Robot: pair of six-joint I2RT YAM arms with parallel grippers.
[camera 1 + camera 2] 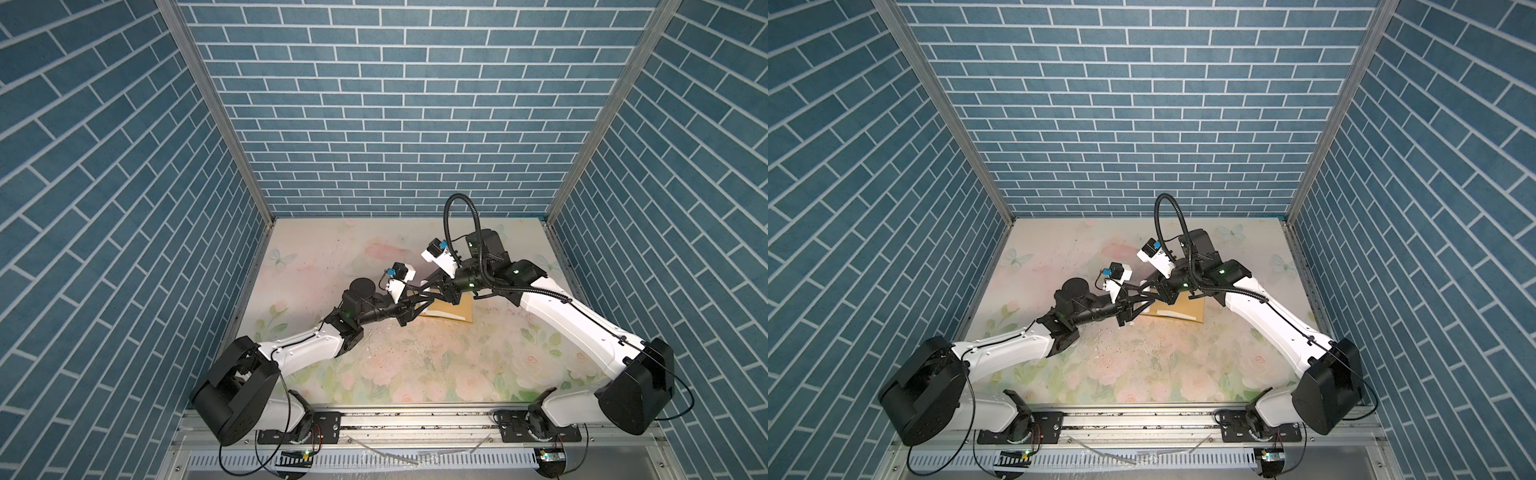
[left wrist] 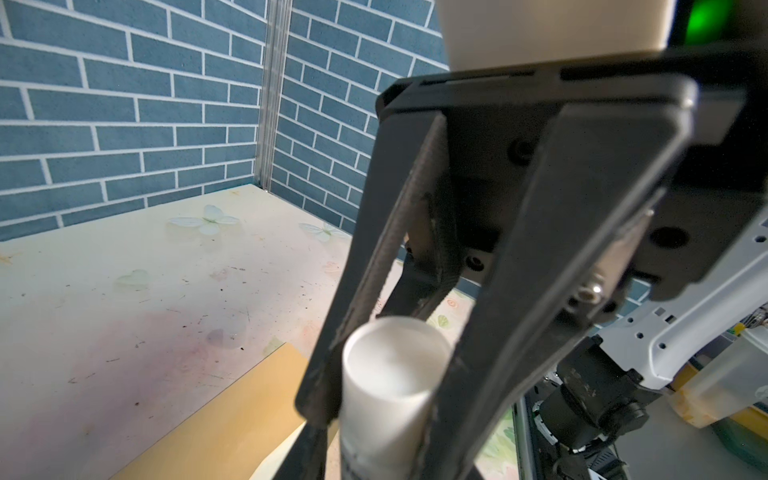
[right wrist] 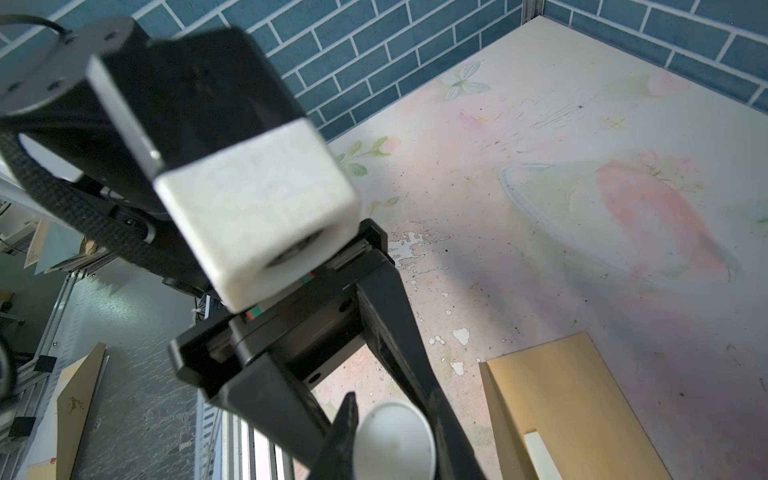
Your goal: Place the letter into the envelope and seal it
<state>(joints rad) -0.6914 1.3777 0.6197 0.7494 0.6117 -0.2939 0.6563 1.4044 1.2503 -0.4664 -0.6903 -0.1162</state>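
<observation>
Both end effectors meet above the left end of the envelope (image 1: 451, 309), which lies flat on the table (image 1: 415, 365). The left end effector (image 2: 382, 415) and the right end effector (image 3: 395, 436) each clamp one end of a white stick (image 2: 386, 386) (the letter cannot be told).

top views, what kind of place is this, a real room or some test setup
Most likely a staged robot test cell, not a real room: brick-pattern wallpaper panels in aluminium framing, a floral-print table, and two arms bolted to a rail at the front.
</observation>
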